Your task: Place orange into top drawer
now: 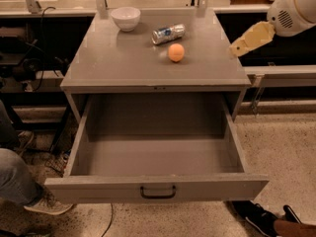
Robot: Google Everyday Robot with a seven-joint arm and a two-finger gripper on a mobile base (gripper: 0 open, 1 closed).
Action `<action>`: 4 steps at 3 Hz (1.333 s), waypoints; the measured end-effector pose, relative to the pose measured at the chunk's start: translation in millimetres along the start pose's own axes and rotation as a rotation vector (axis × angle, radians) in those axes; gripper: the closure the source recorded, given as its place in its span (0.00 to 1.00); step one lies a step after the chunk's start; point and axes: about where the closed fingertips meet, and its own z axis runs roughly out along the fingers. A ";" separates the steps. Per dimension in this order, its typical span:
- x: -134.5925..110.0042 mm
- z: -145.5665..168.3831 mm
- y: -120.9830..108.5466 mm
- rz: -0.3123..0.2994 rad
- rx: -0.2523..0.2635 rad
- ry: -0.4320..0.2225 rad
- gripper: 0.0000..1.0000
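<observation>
The orange (176,52) sits on the grey cabinet top (113,63), right of centre, just in front of a lying silver and blue can (168,33). The top drawer (158,186) is pulled wide open below and nothing lies inside it; its black handle (158,192) is at the centre of the front panel. My gripper (237,48) hangs at the right edge of the cabinet top, pointing left and down. It is to the right of the orange, apart from it, and holds nothing.
A white bowl (126,18) stands at the back left of the cabinet top. A person's leg and shoe (29,191) are at the lower left, and another shoe (261,220) is on the floor at the lower right. Dark shelving runs behind.
</observation>
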 end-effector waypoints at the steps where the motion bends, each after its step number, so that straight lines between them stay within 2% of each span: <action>1: -0.1 0.1 0.4 -0.004 -0.001 0.000 0.00; 2: -1.4 17.8 2.4 0.037 0.010 -0.013 0.00; 3: -17.3 65.2 8.5 0.118 0.017 -0.050 0.00; 4: -38.9 104.8 26.1 0.138 -0.003 -0.084 0.00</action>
